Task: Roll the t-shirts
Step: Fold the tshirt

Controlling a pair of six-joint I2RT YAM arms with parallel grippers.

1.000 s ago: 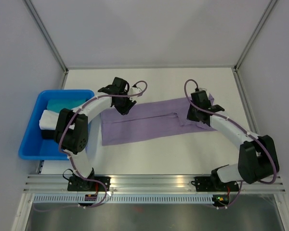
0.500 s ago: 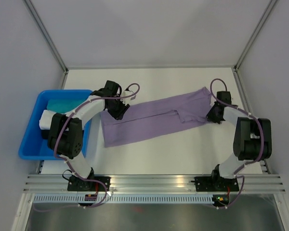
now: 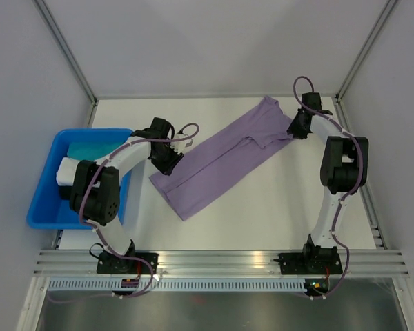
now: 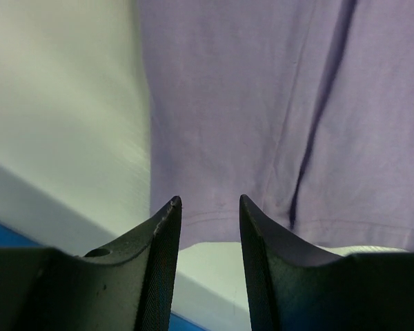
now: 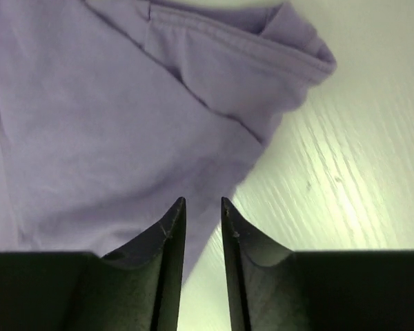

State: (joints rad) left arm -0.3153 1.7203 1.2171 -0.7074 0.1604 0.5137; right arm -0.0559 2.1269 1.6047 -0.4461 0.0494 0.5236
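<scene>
The lavender t-shirt (image 3: 221, 155) lies folded into a long strip, slanting from near left to far right on the white table (image 3: 283, 207). My left gripper (image 3: 169, 162) is at its left hem corner. In the left wrist view the jaws (image 4: 208, 200) stand apart, with the hem of the shirt (image 4: 262, 103) just past the tips and bare table between them. My right gripper (image 3: 294, 127) is at the far right end by the sleeve. In the right wrist view its jaws (image 5: 201, 200) are narrowly apart over the edge of the shirt (image 5: 124, 103), gripping nothing that I can see.
A blue bin (image 3: 45, 210) stands at the table's left edge, holding a teal cloth (image 3: 90, 148) and a white rolled cloth (image 3: 67, 169). Metal frame posts rise at the far corners. White walls enclose the table.
The right arm swung toward the far right corner and the shirt's right end went with it. The strip turned from nearly level to a steep slant. The left gripper stayed almost in place.
</scene>
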